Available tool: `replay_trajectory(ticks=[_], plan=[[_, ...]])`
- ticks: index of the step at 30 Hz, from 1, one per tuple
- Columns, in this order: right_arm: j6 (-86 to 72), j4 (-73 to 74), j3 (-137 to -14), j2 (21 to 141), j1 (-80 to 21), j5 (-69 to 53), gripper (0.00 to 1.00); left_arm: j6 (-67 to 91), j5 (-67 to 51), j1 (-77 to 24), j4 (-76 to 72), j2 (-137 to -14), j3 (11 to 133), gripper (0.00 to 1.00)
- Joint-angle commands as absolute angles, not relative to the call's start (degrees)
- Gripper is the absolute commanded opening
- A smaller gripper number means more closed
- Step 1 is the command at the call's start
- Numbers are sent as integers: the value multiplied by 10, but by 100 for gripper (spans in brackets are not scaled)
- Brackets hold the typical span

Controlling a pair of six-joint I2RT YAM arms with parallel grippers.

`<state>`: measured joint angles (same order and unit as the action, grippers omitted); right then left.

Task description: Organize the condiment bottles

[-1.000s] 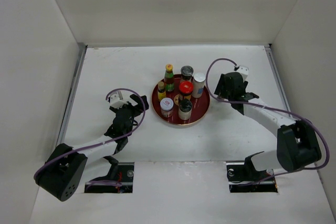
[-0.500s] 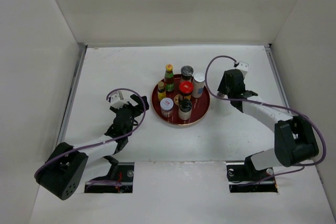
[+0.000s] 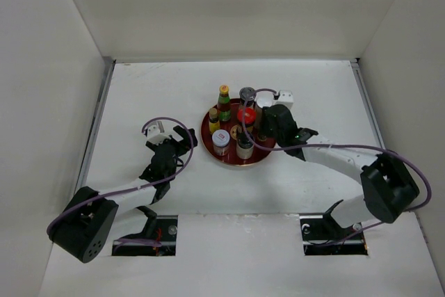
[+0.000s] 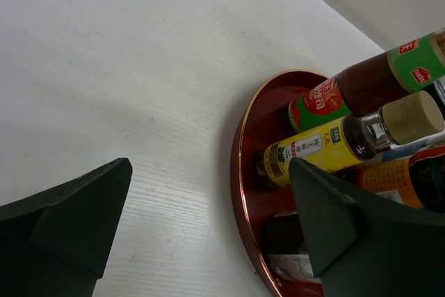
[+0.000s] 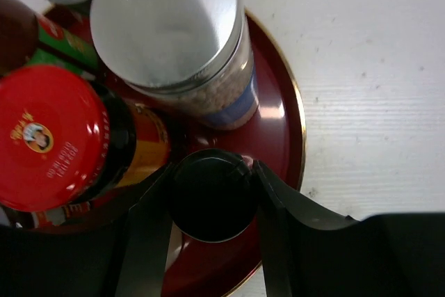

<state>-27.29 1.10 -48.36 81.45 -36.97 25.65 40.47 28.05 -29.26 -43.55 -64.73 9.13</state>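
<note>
Bottles [image 3: 214, 122] stand packed together upright on the round dark-red tray [image 3: 230, 160] near the middle of the tabletop [image 3: 139, 88]. Over the tray's right side, the right pincer [image 5: 211, 172] is pinching the dark-capped jar [image 5: 212, 199] by its cap, one finger on each side. Just beside that jar are the red-lidded jar [image 5: 52, 137] and the silver-topped shaker [image 5: 174, 26]. A tall green-labelled bottle [image 3: 224, 104] stands at the tray's far edge. The left pincer [image 4: 208, 172] hovers spread wide and empty over bare tabletop, just beside the tray's left rim.
</note>
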Motion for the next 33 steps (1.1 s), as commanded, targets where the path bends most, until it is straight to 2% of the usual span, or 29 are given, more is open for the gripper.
replay_trajectory(ticks=[1, 4, 8, 11, 16, 21, 23, 27, 33], plan=[[-287, 1, -515, 831, -389, 275, 43, 410, 287, -290, -446, -641, 101, 100], [-287, 6, -517, 843, -401, 289, 47, 410, 287, -289, -439, -644, 105, 100], [-287, 12, -511, 838, -407, 301, 61, 410, 287, -288, -434, -646, 108, 100], [-287, 23, -504, 810, -407, 301, 77, 410, 287, -288, -435, -641, 105, 100], [-289, 44, -474, 722, -390, 301, 84, 410, 288, -288, -434, -632, 105, 100], [-303, 2, -407, 633, -306, 296, 91, 410, 319, -289, -412, -656, 118, 100], [-321, -45, -371, 605, -271, 295, 100, 414, 323, -290, -391, -660, 129, 100], [-372, -113, -321, 572, -189, 294, 100, 420, 320, -294, -330, -655, 158, 100], [-421, -173, -295, 592, -95, 259, 100, 425, 301, -299, -171, -611, 210, 100]])
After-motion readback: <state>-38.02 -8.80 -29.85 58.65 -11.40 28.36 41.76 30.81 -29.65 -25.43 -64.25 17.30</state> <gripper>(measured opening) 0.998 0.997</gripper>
